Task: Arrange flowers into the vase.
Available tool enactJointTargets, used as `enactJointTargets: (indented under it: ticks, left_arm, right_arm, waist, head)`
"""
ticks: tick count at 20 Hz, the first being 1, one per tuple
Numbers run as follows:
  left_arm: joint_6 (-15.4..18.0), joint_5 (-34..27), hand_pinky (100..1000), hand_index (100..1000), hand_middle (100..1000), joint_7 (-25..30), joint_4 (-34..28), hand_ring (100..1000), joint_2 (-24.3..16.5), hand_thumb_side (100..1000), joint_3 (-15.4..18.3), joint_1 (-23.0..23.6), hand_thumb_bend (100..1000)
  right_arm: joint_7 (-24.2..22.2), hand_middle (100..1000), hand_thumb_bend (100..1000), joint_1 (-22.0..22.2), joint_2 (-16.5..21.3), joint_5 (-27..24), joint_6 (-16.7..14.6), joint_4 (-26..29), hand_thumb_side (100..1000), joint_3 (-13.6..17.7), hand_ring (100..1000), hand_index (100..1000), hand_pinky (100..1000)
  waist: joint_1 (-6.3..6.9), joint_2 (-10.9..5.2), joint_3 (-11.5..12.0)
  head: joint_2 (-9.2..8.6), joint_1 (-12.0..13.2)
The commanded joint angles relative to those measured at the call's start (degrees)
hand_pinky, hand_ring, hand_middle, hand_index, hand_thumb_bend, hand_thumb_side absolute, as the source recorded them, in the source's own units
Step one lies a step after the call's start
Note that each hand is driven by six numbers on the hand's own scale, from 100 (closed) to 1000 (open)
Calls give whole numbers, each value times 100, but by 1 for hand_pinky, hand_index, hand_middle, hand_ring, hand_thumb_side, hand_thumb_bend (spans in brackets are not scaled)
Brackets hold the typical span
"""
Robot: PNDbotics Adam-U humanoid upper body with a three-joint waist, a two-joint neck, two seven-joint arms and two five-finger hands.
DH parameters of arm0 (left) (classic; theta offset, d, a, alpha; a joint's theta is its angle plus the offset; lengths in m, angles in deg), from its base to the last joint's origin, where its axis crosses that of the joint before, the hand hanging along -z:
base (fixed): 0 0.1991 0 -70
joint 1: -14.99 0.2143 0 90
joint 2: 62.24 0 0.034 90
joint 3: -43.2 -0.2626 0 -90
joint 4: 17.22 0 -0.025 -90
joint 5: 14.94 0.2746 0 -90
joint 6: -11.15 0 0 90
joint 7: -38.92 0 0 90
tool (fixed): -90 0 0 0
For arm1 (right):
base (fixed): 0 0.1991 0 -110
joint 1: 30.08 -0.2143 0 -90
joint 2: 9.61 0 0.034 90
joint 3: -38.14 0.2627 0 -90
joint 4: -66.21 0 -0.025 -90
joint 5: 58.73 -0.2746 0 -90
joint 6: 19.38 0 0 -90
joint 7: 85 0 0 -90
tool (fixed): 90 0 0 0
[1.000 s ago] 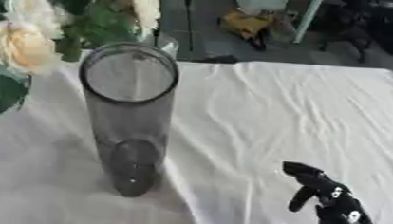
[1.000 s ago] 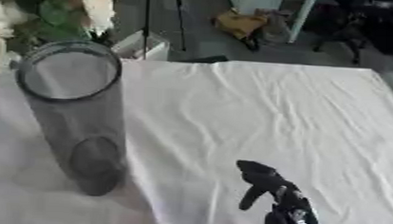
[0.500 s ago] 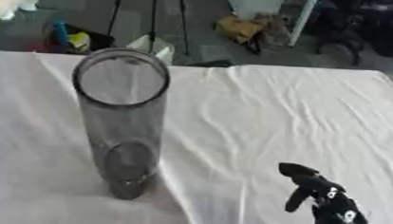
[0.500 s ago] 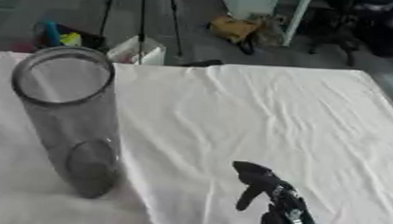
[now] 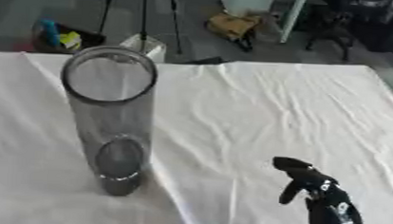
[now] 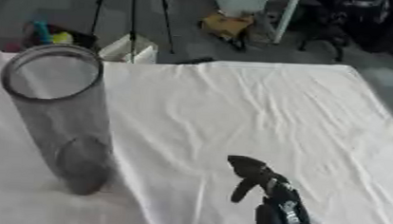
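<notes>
Vase (image 5: 109, 124), a tall clear grey cylinder, stood upright in the left half of the frame on the white cloth (image 5: 258, 112) that covered the table. Its open round mouth sat near the upper left, and its base rested on the cloth toward the lower left. Nothing could be seen inside it, and no flowers showed in either view.

The table's far edge ran across the upper part of the frame, just behind the vase's rim, with grey floor and dark clutter beyond it. Its right edge slanted down the right side. Between the vase and that right edge the wrinkled cloth lay bare, a broad stretch through the middle and right of the frame. To the left of the vase the cloth ran out of the picture.

The right hand (image 5: 301, 178) showed at the lower right, well apart from the vase and with its fingers about level in the frame with the vase's base. It rose from the bottom edge on a black and silver forearm (image 5: 335, 217), fingers pointing up and bent over at the top toward the left, relaxed and holding nothing, touching no object. The left hand did not show in either view.
</notes>
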Motion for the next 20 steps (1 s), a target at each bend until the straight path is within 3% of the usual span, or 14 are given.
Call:
enactJointTargets:
  ticks: [1,20]
  left_arm:
    - [6,-381,100,125,100,-215,-295,100,-97,692,130,-172,100]
    - [-238,-2602,100,127,100,-627,-1354,100,298,752,-71,-787,100]
  right_arm:
    - [-6,404,100,-5,119,-119,-24,77,960,6,788,786,766]
    - [-106,404,100,24,198,-285,36,77,962,23,788,786,767]
  waist:
    - [137,-227,-6]
    - [201,-302,-9]
  head:
    - [21,-8]
    - [-97,153]
